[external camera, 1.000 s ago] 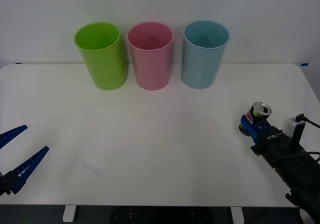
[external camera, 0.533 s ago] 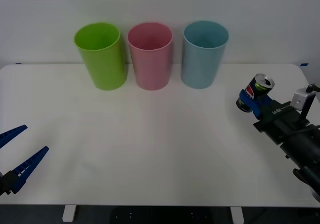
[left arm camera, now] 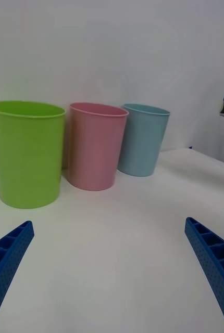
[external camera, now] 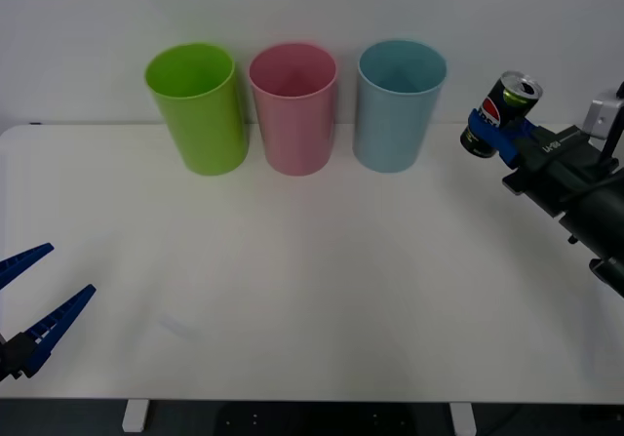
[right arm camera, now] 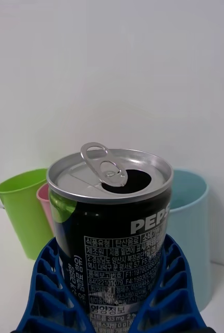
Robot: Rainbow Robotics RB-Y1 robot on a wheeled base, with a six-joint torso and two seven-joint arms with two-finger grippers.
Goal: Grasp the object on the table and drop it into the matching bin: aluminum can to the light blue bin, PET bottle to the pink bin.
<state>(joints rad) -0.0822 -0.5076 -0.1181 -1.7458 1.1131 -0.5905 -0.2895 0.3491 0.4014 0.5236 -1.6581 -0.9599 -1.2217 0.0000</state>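
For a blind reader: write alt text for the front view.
The right claw holds the aluminum can in the air beside the light blue bin. Pink bin and lime green bin stand alongside on the table; the left claw waits open.

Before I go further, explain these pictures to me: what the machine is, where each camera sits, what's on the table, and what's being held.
This is a two-armed robot with blue two-finger grippers. One picture looks down from above the arms; the other two come from cameras on each wrist. On the white table stand three bins in a row: a green bin, a pink bin and a light blue bin. The right gripper holds a dark drink can off the table, to the right of the light blue bin; the right wrist view shows the can's opened silver top. The left gripper waits open at the table's near left edge.
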